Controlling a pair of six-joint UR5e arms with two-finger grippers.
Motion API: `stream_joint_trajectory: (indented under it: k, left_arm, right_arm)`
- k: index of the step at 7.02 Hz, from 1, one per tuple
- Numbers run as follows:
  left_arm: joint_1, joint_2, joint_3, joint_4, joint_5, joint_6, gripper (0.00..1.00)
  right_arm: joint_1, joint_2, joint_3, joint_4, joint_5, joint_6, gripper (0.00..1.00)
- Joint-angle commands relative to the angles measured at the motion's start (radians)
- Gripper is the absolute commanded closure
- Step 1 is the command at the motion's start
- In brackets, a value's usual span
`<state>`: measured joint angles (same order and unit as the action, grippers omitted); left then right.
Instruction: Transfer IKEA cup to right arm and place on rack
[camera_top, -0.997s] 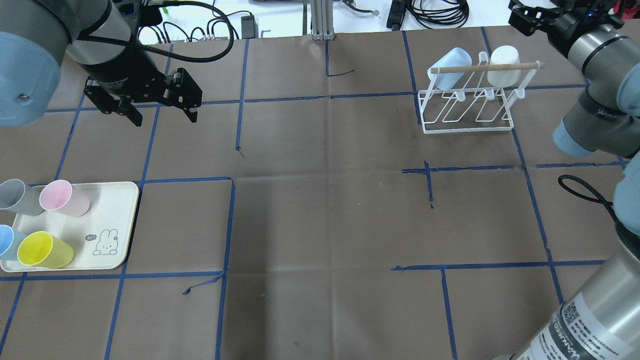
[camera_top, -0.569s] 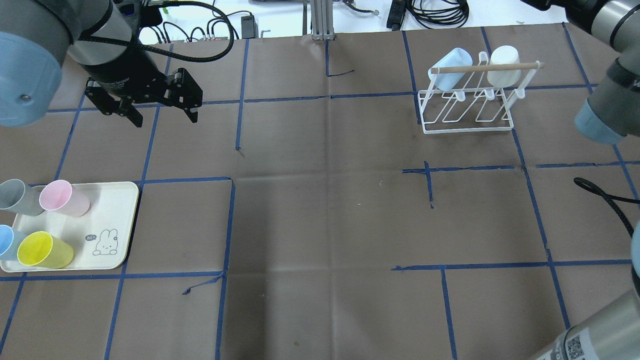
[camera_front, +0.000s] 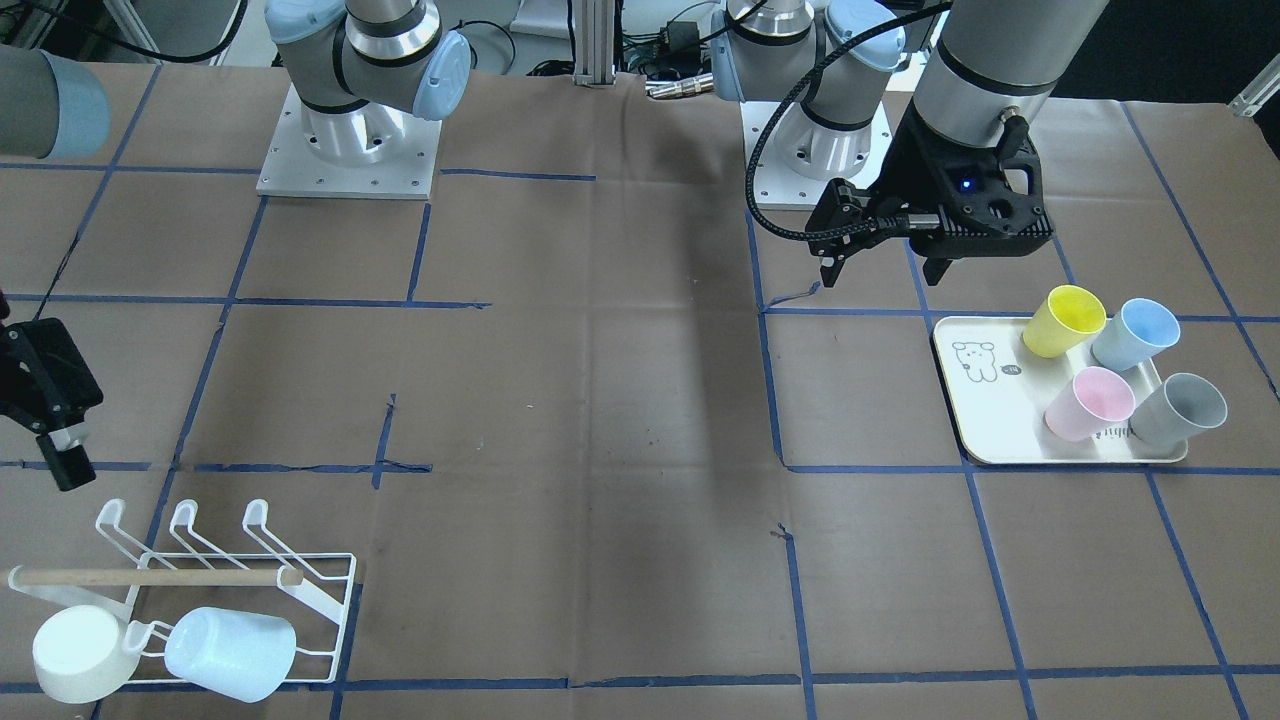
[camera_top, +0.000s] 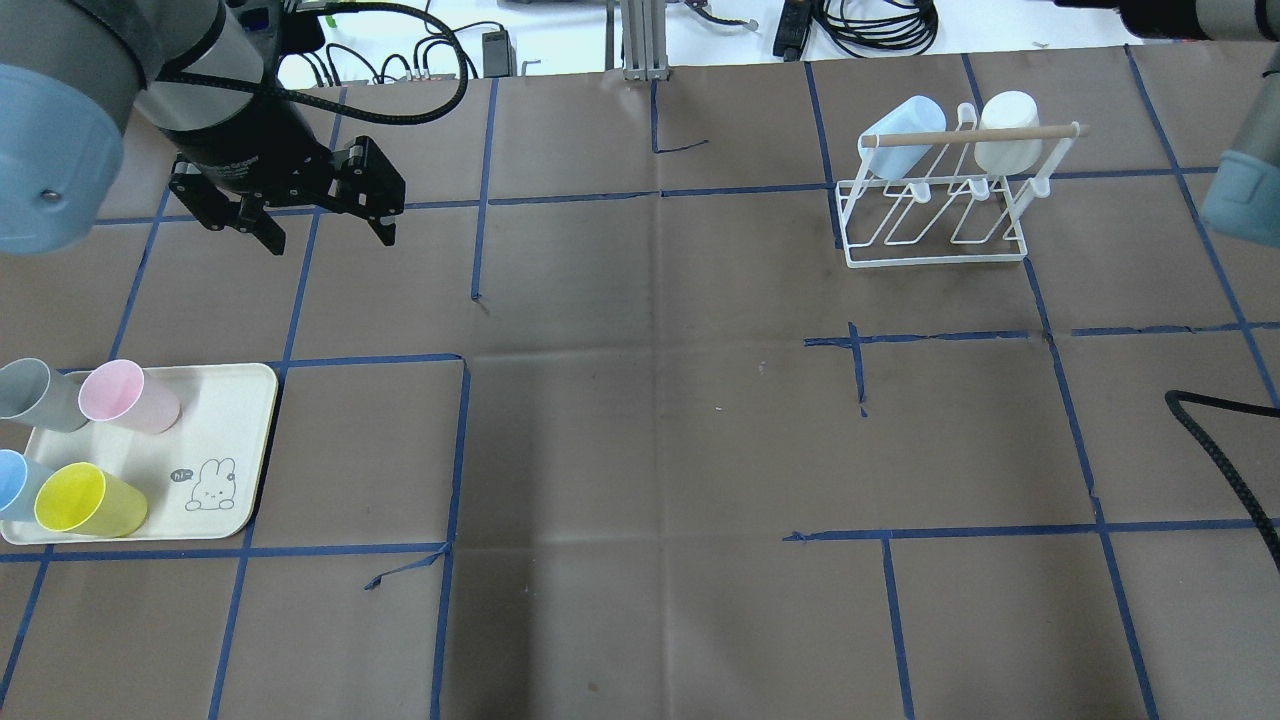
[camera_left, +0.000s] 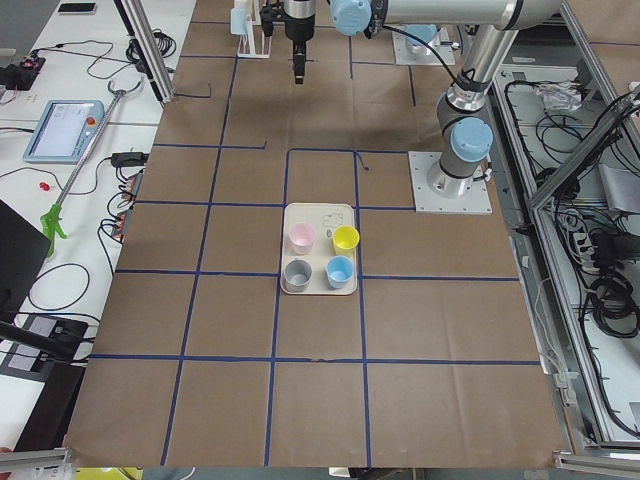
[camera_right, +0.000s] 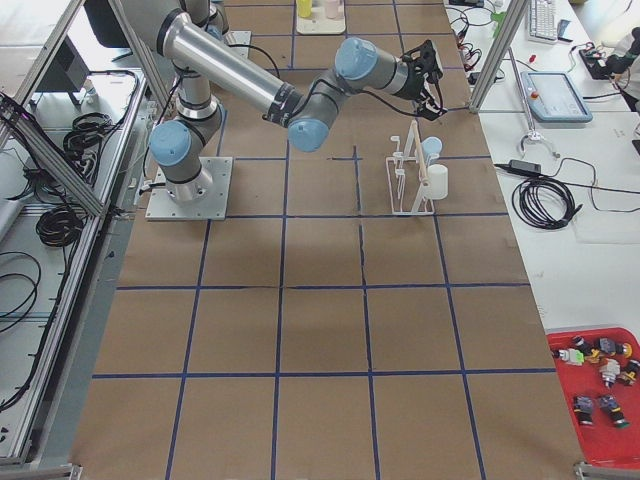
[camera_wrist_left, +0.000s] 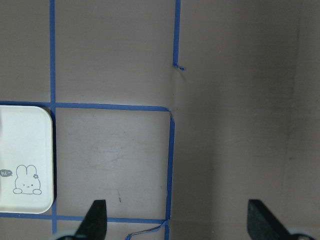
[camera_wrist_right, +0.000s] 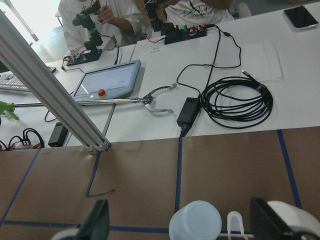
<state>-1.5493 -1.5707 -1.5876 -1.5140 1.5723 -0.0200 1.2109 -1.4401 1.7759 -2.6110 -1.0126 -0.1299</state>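
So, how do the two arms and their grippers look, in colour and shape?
Both are silver-grey tubes with pale blue joint caps. The left arm carries a thick braided black cable looping to its wrist; the left gripper is black, with two fingers. The right arm ends in a like right gripper.

One camera looks down on the table (camera_top: 640, 420) from behind; another faces it from across. Two watch from its ends. Both high ones see the rack (camera_top: 935, 262).

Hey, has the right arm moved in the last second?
Yes. In the overhead view the right arm has swung toward the right edge, farther from the rack.
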Motion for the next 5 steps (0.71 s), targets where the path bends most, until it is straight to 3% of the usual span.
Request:
stream_joint_trajectory:
  k: [1,5]
  left_arm:
    - [0.000,0.000,0.000,0.000,0.000,0.003,0.00]
    - [0.000,-0.002,0.000,0.000,0.000,0.008,0.00]
  right_arm:
    - [0.091,-0.061,-0.051,0.356,-0.145,0.000,0.00]
    - [0.265,-0.103,-0.107,0.893,-0.369,0.007,0.00]
